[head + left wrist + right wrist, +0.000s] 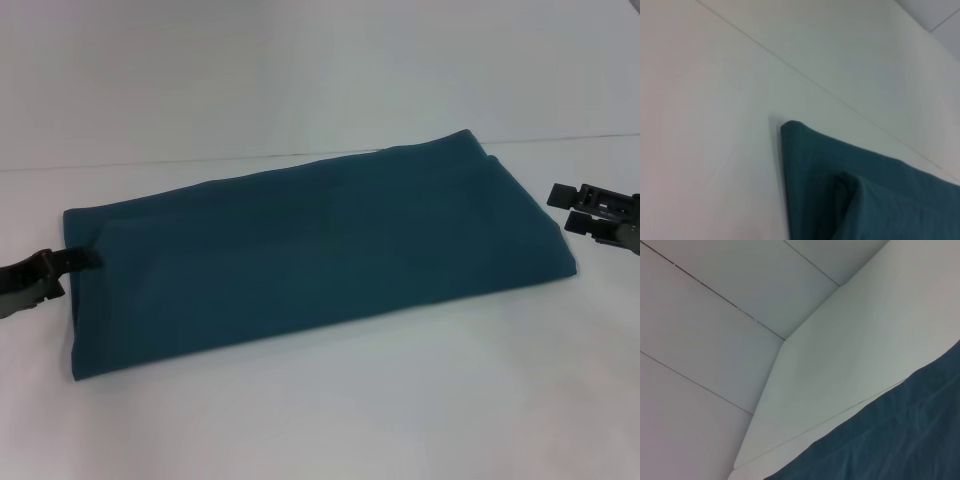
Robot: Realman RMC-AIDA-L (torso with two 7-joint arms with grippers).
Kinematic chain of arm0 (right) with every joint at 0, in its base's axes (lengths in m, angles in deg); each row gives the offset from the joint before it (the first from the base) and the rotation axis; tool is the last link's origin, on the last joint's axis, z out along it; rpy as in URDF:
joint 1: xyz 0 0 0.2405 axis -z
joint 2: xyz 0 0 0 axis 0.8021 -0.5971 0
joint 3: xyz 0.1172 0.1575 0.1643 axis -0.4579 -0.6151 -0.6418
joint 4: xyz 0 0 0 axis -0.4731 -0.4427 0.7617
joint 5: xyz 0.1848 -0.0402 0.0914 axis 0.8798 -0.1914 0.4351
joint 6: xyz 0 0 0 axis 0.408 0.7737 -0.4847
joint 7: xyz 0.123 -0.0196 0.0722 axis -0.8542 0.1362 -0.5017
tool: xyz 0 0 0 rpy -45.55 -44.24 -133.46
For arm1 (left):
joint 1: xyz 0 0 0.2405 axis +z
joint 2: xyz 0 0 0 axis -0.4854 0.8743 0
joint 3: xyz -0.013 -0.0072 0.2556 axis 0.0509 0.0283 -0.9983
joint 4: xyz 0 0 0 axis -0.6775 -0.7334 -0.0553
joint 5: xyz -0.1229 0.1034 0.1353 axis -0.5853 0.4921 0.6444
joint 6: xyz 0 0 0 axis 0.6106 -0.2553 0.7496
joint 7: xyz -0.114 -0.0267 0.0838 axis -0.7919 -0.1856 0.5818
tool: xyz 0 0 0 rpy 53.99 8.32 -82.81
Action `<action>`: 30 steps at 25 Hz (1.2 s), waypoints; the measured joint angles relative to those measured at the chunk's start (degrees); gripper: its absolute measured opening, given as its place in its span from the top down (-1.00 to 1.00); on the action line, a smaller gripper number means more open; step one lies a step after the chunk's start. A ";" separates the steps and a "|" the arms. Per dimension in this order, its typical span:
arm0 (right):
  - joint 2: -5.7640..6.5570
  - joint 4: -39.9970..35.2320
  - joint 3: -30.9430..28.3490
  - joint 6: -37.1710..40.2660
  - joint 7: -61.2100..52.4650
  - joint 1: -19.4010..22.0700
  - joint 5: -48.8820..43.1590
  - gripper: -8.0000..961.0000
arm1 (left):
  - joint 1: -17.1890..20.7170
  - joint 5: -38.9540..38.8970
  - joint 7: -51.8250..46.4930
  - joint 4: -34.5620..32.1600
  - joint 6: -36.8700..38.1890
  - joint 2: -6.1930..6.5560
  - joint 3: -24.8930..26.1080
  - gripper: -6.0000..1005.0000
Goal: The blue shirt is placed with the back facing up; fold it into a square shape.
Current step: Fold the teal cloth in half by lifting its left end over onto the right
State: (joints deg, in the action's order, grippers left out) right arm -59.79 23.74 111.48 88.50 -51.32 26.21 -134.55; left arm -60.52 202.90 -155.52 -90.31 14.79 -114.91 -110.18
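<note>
The blue shirt (310, 250) lies folded into a long dark teal band across the white table (330, 410). My left gripper (88, 259) is at the band's left end, its dark fingers apart and its tip over the edge of the top layer. In the left wrist view the shirt's corner (805, 150) shows with an upper layer (875, 210) slightly raised. My right gripper (577, 209) hovers just off the shirt's right end with its jaws apart and nothing between them. The right wrist view shows the cloth's edge (900, 430).
The table's far edge (560, 140) runs behind the shirt, with a pale wall beyond it. Bare white tabletop lies in front of the shirt. In the right wrist view, the pale wall's corner (785, 345) shows against panelled surfaces.
</note>
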 joint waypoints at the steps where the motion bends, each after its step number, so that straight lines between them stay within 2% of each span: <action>1: 0.00 0.00 0.02 -0.06 0.00 -0.06 0.00 -0.88 | -0.17 0.39 -0.13 0.21 -0.09 0.04 -0.02 -0.59; 24: 0.00 0.00 0.08 -0.14 -0.01 0.12 0.00 -0.88 | -0.91 2.24 -2.12 3.25 -1.18 0.30 -0.16 -0.59; 30: -0.09 0.00 0.11 -0.14 -0.01 0.26 0.00 -0.87 | -1.30 2.69 -2.47 3.25 -0.39 0.02 -0.20 -0.58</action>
State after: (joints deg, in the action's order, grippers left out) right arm -59.88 23.73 111.59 88.36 -51.33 26.47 -134.55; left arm -61.83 205.59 -157.99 -87.06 14.40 -114.89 -110.38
